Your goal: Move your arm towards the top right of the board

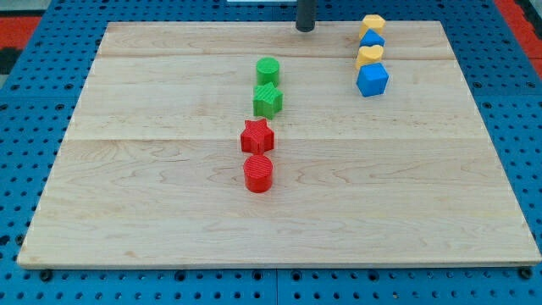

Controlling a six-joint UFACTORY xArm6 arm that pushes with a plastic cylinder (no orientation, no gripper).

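Wood makes up the board (152, 195), and it lies on a blue table full of holes (25, 85).

Going from the view's left, the first blocks sit in a line near the middle. At the bottom of the line is a red round block (258, 173). Just at its 12 o'clock is a red star block (257, 135), and the two look like they touch or nearly touch. A bit further toward 12 o'clock is a green block (268, 100) with bumpy sides; I cannot tell its shape for sure. Right above that one is a green round block (268, 70), very close to it.

Next comes my tip (305, 29). It is the end of a dark rod, at the top edge of the board. It sits at about 1 o'clock from the green round block and well apart from it. It has no claw, so nothing opens or shuts.

Further right is a second line of four blocks, packed close. From top to bottom: a yellow block (372, 24), a blue block (372, 39), a yellow heart-like block (369, 56) and a blue cube-like block (372, 80). This line is at 3 o'clock from my tip, near it but not touching. The board's top right corner (436, 27) is past these blocks.
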